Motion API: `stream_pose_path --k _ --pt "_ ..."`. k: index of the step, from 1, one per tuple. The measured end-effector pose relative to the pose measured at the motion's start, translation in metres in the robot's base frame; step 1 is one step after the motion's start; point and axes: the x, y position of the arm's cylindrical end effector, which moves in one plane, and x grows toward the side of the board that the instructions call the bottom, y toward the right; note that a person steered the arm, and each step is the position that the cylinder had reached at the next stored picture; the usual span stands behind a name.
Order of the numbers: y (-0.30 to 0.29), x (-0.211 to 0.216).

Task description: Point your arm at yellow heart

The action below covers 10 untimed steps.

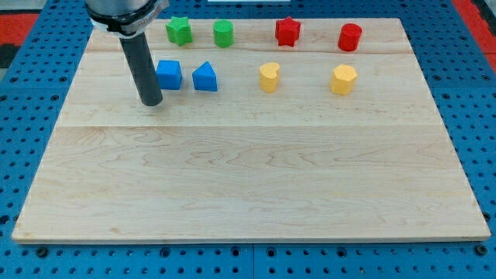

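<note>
Yellow heart [269, 77] sits well to the view's right of our tip [151, 101] and a little toward the view's top, in the second row of blocks. We carry no pincer, only a dark rod, so there is nothing to be wide, narrow or holding.

The tip stands just beside the blue cube [169, 74], on its lower-left side; whether they touch we cannot tell. Beyond the cube, between us and the heart, lies the blue wedge [204, 77]. A straight run to the heart would likely shove both blue blocks, so we judge it better to slide along the bare wood below that row toward the view's right, then come up and stop just short of the heart without nudging it. The yellow hexagon [343, 79] lies farther to the right still and should stay out of it.

Farthest from us, along the top row, stand a green star [179, 30], a green cylinder [223, 33], a red star [287, 31] and a red cylinder [349, 36].

The tabletop [248, 178] is pale jointed wood, flat, and bare below the tip. Around it lies a blue pegboard [23, 116] with rows of holes.
</note>
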Motion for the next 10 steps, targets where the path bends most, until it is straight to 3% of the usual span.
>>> stream_pose_path --k 4,8,10 --pt "0.062 0.000" --pt "0.179 0.000" --pt "0.179 -0.001"
